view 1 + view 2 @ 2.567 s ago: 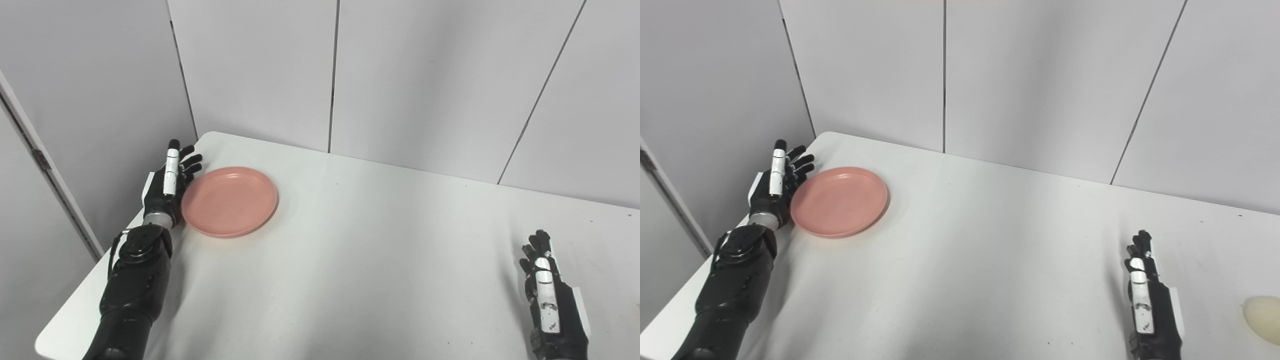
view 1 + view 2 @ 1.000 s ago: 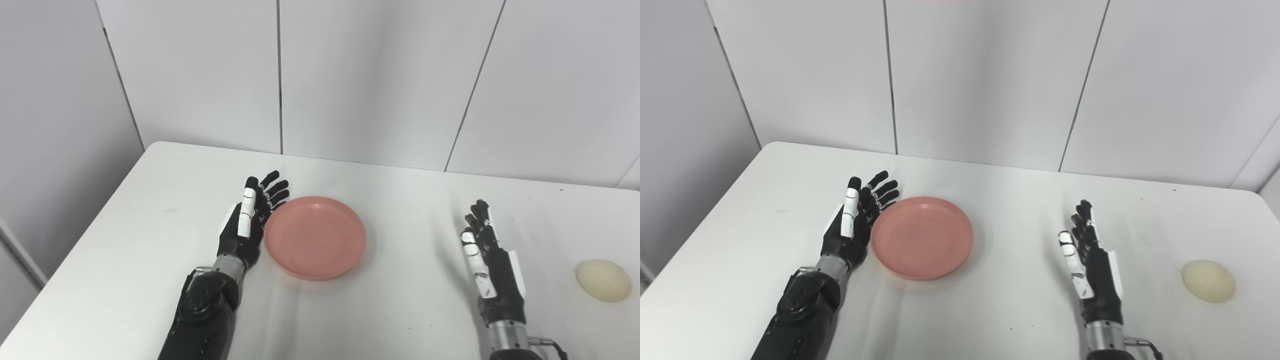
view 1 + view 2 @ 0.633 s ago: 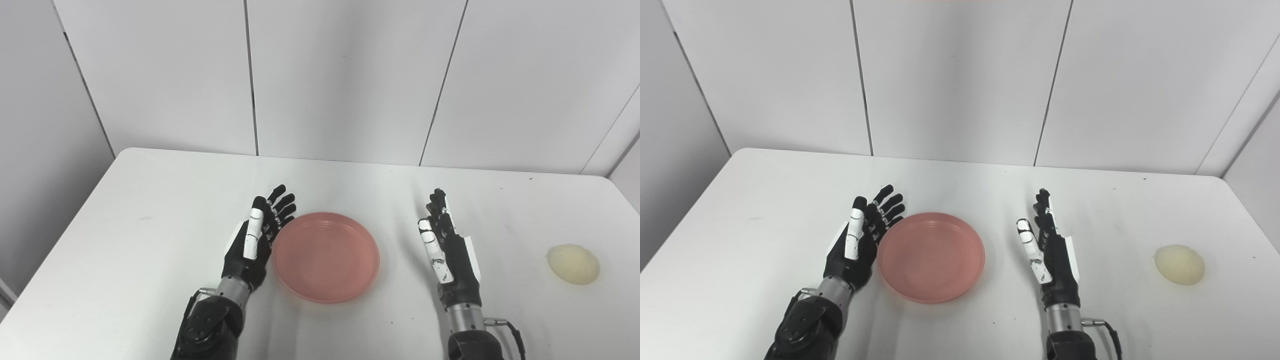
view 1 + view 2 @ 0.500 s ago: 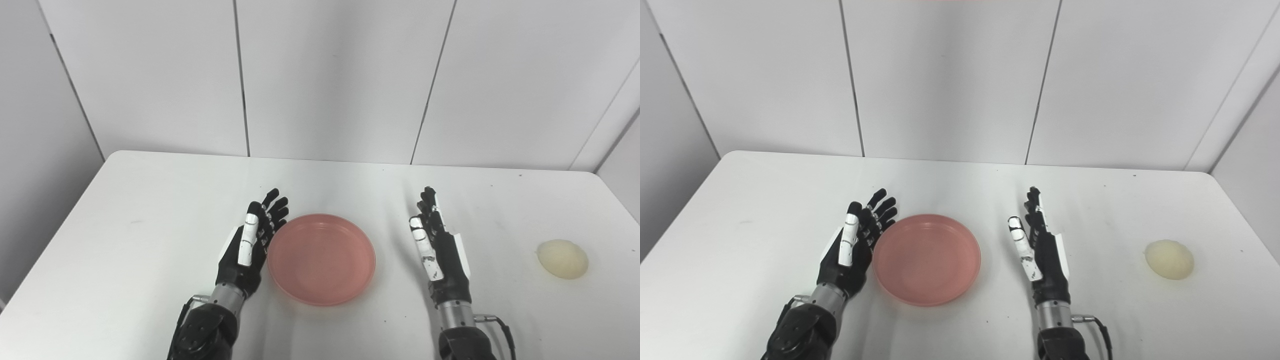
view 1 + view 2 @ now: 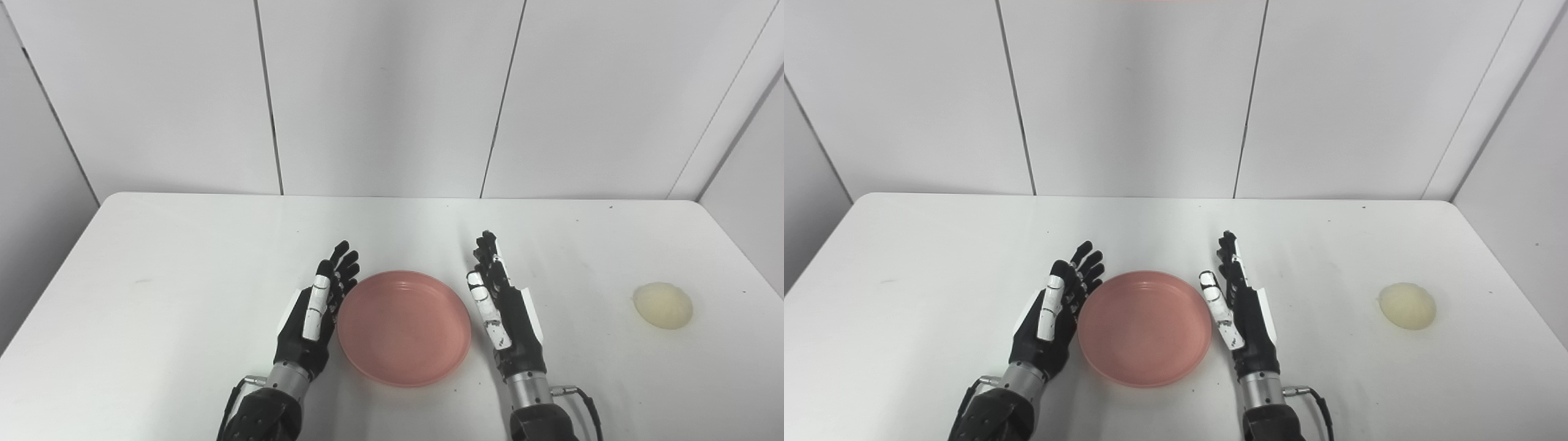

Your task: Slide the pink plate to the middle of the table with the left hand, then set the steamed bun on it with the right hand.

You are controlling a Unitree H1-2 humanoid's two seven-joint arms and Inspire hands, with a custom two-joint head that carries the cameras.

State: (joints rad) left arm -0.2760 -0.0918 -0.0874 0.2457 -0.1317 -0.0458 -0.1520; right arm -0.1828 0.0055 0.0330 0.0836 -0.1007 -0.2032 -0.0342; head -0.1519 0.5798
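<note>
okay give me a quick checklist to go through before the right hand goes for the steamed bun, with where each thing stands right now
1. Pink plate near the middle of the table: ok, it sits roughly centred between the side edges.
2. Plate bare and ready to take the bun: ok, nothing lies on it.
3. Left hand off the plate: cannot tell, it stands edge-on right against the left rim.
4. Right hand free: ok, open, fingers straight, holding nothing, close beside the right rim.
5. Steamed bun in sight and unobstructed: ok, alone on the table off to the right.
6. Path from right hand to bun: ok, only bare table between them.
</note>
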